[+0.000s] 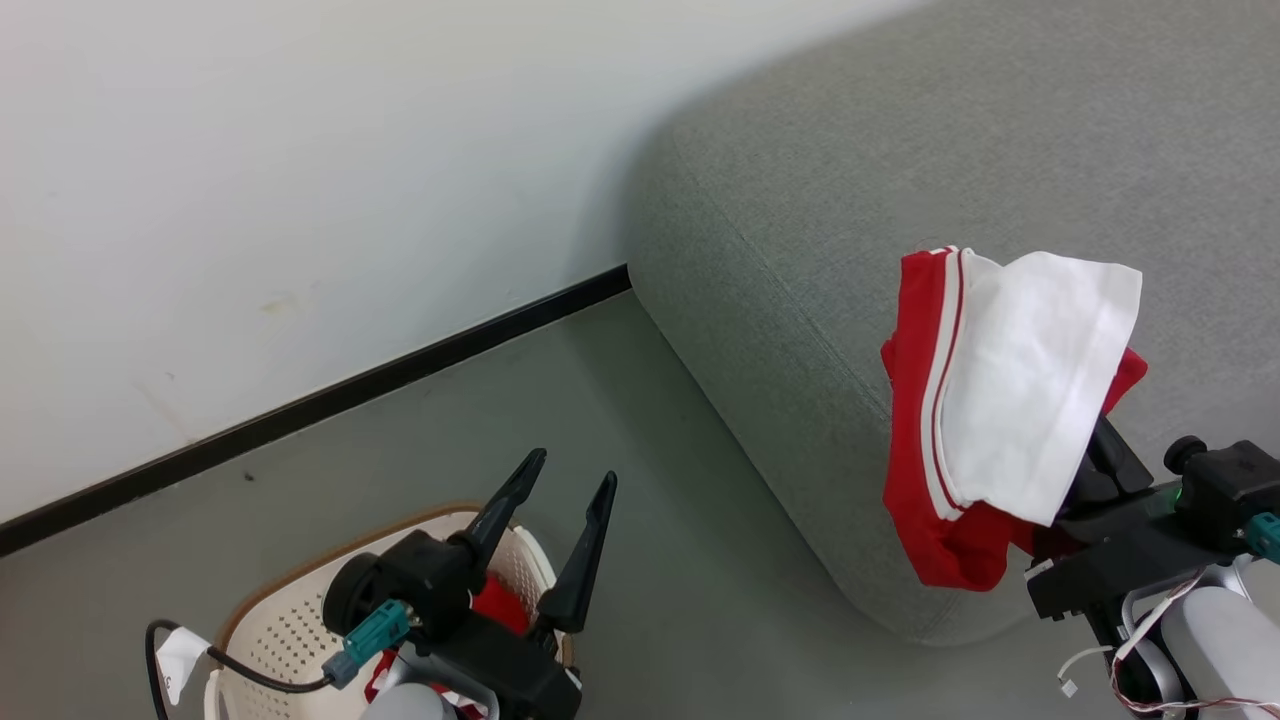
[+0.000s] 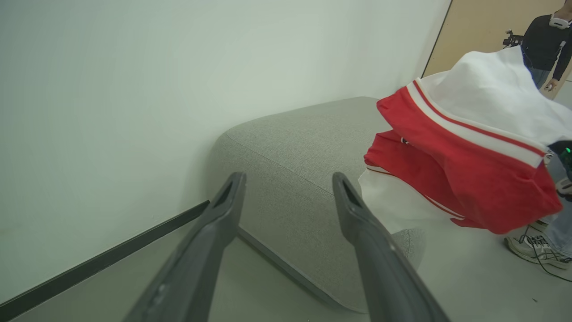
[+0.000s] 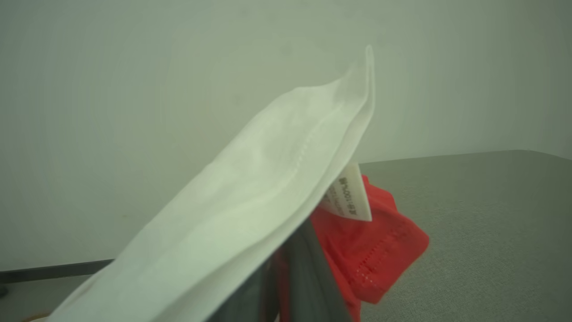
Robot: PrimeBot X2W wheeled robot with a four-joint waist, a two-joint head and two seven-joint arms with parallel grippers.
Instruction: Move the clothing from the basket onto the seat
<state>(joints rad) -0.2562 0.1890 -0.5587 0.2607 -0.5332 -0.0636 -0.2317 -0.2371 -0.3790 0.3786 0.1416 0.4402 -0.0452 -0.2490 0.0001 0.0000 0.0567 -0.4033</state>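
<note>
Clothing (image 1: pixel 1000 390), red and white, hung from my right tool (image 3: pixel 295 273), its fingers pinched together on the fabric, at 3 o'clock in the head view, over the seat (image 1: pixel 900 150) near its front edge. More red cloth (image 1: pixel 500 605) lay in the basket (image 1: pixel 290 610) at 7 o'clock, under my left tool (image 1: pixel 575 467), which was spread wide and empty. I judged it best to reach toward 1 o'clock before letting go, so the load would land well in from the rounded edge rather than slide off.
</note>
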